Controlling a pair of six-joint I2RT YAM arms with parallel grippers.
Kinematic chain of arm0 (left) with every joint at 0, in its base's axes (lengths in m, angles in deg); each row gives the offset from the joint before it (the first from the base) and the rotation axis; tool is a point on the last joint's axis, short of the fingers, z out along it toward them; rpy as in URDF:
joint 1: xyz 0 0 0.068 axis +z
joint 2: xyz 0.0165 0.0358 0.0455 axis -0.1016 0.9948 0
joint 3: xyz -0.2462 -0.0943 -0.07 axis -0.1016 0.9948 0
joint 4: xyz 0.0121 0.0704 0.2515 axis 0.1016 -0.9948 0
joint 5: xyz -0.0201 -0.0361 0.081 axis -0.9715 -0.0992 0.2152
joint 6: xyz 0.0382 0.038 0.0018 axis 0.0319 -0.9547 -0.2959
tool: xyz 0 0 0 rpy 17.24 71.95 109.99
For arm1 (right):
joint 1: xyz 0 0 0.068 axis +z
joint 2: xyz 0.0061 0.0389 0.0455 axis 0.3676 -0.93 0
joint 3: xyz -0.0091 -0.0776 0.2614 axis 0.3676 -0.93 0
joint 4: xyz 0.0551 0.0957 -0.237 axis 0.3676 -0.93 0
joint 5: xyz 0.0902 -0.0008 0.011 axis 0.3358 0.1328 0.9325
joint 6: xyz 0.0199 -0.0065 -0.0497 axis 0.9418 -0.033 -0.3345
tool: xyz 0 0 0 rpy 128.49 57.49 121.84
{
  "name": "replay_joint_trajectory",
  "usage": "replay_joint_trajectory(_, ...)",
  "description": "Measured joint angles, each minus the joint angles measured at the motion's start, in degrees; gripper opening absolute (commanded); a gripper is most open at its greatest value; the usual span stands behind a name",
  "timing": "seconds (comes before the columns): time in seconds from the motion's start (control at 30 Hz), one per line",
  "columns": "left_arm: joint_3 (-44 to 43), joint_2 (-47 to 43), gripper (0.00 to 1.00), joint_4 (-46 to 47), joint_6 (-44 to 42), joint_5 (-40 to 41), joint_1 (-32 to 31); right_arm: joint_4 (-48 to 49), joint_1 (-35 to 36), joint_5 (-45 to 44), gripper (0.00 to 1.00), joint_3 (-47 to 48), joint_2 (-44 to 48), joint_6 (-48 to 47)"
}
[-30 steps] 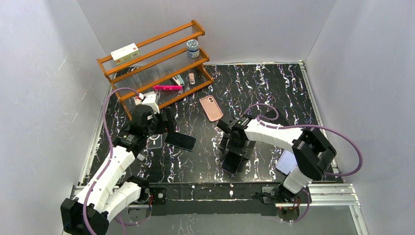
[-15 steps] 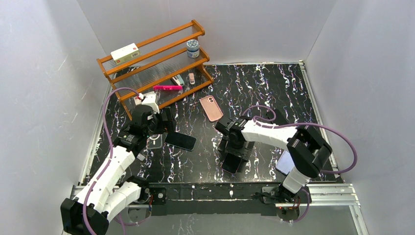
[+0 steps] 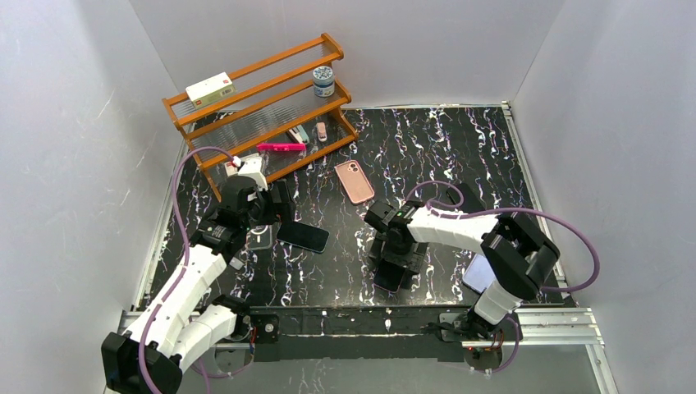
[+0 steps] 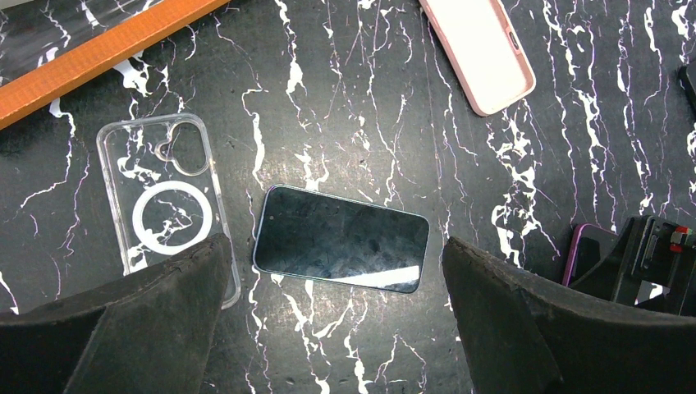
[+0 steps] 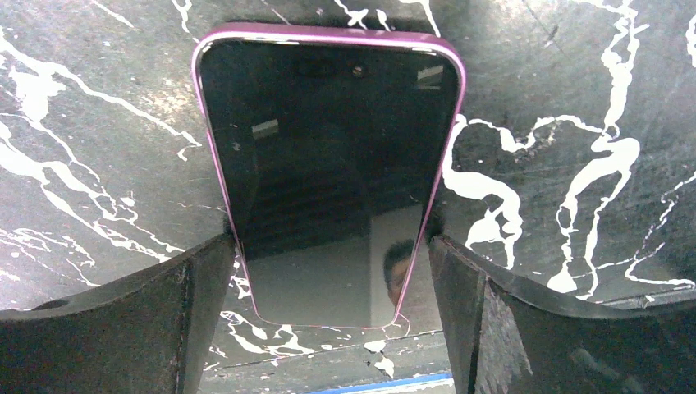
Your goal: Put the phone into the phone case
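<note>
Bare phone (image 4: pixel 341 238) lies flat, screen up, centre of the left wrist view; clear case (image 4: pixel 168 201) is just left of it, not touching; left gripper (image 4: pixel 332 254) hovers above the phone, fingers spread wide, holding nothing; right gripper (image 5: pixel 328 246) is also spread wide, its fingers flanking a purple-framed phone (image 5: pixel 328 164) low centre in the top view, contact unclear; pink case (image 4: pixel 480 49) sits upper right. My read: the phone is a stiff, dense slab with slick, scratch-prone glass; flat on the table (image 4: pixel 369 107), so no way under it; pinch across the long edges near mid-length; the clear case looks light and flexible, likely to skate unless pinned.
</note>
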Motion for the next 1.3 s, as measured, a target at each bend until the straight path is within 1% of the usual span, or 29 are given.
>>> replay_joint_trajectory(0.17,0.0,0.24,0.94,-0.02,0.04,0.39,0.0,1.18,0.0,-0.11,0.87,-0.7,0.5,-1.42)
replay_joint_trajectory(0.33,0.0,0.46,0.9,-0.04,0.96,0.57,0.0,1.62,0.09,-0.66,0.73,-1.64,1.53,-2.91)
replay_joint_trajectory(0.47,-0.22,3.13,0.85,-0.11,3.56,-0.13,0.0,2.67,0.09,-2.29,0.65,-2.93,3.08,-3.78)
replay_joint_trajectory(0.6,-2.54,9.03,0.82,-0.55,6.56,-1.25,-0.48,3.28,0.02,-4.59,0.63,-3.54,4.57,-4.83)
replay_joint_trajectory(0.8,-11.13,20.79,0.77,-0.09,10.54,-1.09,-3.69,6.58,-0.7,-5.77,0.61,-5.64,9.62,-8.35)
replay_joint_trajectory(0.93,-16.55,28.37,0.69,2.05,13.14,2.49,-7.3,7.69,-2.54,-5.79,0.61,-6.32,13.09,-10.64)
replay_joint_trajectory(0.97,-17.99,30.8,0.65,2.69,14.23,3.93,-8.26,7.82,-3.15,-5.75,0.61,-6.32,13.86,-11.65)
replay_joint_trajectory(1.07,-19.43,36.17,0.57,5.7,17.03,6.47,-9.84,8.15,-4.11,-5.75,0.61,-6.43,15.45,-13.51)
replay_joint_trajectory(1.17,-19.67,41.46,0.44,8.09,19.71,8.22,-10.62,9.29,-4.17,-5.4,0.61,-8.02,18.12,-14.8)
replay_joint_trajectory(1.2,-20.11,43.43,0.43,8.48,20.39,8.79,-10.93,9.44,-4.17,-5.2,0.61,-8.81,19.3,-15.02)
replay_joint_trajectory(1.3,-22.21,48.54,0.42,10.05,21.05,9.68,-11.47,10.05,-4.17,-4.5,0.61,-11.06,23.1,-15.67)
